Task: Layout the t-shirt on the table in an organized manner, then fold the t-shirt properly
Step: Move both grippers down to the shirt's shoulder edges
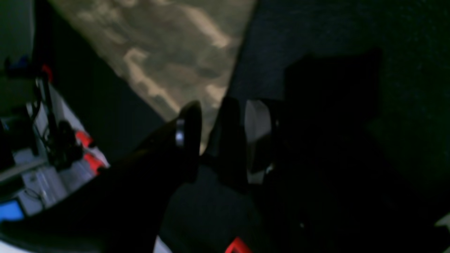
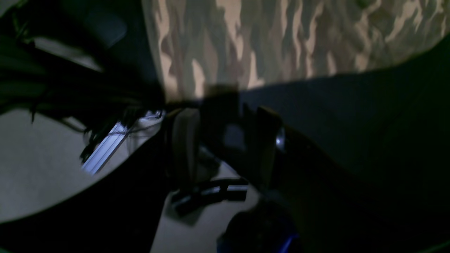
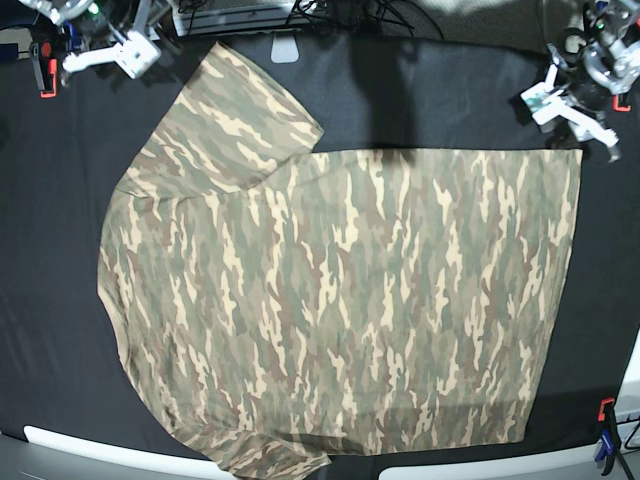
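Note:
The camouflage t-shirt [image 3: 340, 300] lies spread flat on the black table [image 3: 420, 100], with one sleeve [image 3: 230, 120] stretched toward the far left and the hem at the right. My left gripper [image 3: 575, 120] hovers just beyond the shirt's far right corner. In the left wrist view the left gripper [image 1: 211, 112] stands open, and cloth [image 1: 168, 52] shows through the gap between its fingers. My right gripper [image 3: 120, 55] is at the far left, off the sleeve. In the right wrist view the right gripper [image 2: 226, 116] is open over the table edge, with the shirt [image 2: 281, 42] ahead of it.
A red-and-black clamp [image 3: 42, 75] grips the far left table edge and another clamp [image 3: 605, 440] the near right corner. Cables and equipment [image 3: 300, 12] line the far edge. A white label [image 3: 285, 48] lies near the sleeve.

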{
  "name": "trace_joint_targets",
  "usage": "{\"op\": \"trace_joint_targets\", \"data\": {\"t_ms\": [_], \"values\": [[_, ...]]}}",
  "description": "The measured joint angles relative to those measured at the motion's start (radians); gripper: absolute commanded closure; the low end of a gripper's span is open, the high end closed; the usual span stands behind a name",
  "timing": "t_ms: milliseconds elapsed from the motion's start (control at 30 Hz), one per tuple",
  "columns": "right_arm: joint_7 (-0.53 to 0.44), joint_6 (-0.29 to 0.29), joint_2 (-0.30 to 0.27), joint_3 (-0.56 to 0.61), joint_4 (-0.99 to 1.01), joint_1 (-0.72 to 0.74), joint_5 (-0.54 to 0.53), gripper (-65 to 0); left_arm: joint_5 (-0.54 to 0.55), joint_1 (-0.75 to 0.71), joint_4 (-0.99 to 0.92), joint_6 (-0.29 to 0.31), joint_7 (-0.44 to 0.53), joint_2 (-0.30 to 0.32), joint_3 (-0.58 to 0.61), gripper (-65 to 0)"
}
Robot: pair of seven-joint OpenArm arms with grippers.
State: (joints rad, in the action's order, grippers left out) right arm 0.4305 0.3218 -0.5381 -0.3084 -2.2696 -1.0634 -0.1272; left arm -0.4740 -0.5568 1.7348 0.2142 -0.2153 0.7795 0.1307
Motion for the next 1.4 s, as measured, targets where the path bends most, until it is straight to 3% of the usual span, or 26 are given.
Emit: {"op": "trace_joint_targets", "data": {"t_ms": [433, 667, 733, 867, 900, 1133, 1233, 1400], "values": [[0.021, 0.000, -0.003, 0.000, 0.000, 0.060, 0.001, -26.2, -0.008, 0.233, -0.238, -0.030, 0.034, 0.031, 0.171, -19.7], [0.021, 0.000, -0.002, 0.000, 0.000, 0.060, 0.000, -26.2, -0.032, 0.268, -0.291, -0.038, 0.037, 0.055, 0.183, -19.2], [0.021, 0.000, -0.002, 0.000, 0.000, 0.060, 0.000, -26.2, -0.032, 0.268, -0.295, -0.033, 0.065, 0.055, 0.183, -16.2], [0.021, 0.000, -0.002, 0.000, 0.000, 0.060, 0.001, -26.2, -0.032, 0.263, -0.298, -0.024, 0.104, 0.055, 0.184, 0.0], [0.021, 0.000, -0.002, 0.000, 0.000, 0.060, 0.009, -26.2, -0.032, 0.263, -0.300, -0.024, 0.104, 0.054, 0.184, 0.0], [0.017, 0.031, -0.006, 0.000, 0.000, 0.060, 0.231, -28.1, -0.032, 0.263, -0.299, -0.023, 0.104, 0.055, 0.184, 0.0], [0.016, 0.035, -0.057, 0.000, 0.000, 0.060, 0.237, -28.0, -0.031, 0.263, -0.300, -0.023, 0.106, 0.055, 0.184, 0.0], [-0.044, 0.036, -0.121, 0.001, 0.002, 0.060, 0.405, -28.0, 0.007, 0.263, -0.300, -0.023, 0.108, 0.055, 0.183, 0.0]]}}
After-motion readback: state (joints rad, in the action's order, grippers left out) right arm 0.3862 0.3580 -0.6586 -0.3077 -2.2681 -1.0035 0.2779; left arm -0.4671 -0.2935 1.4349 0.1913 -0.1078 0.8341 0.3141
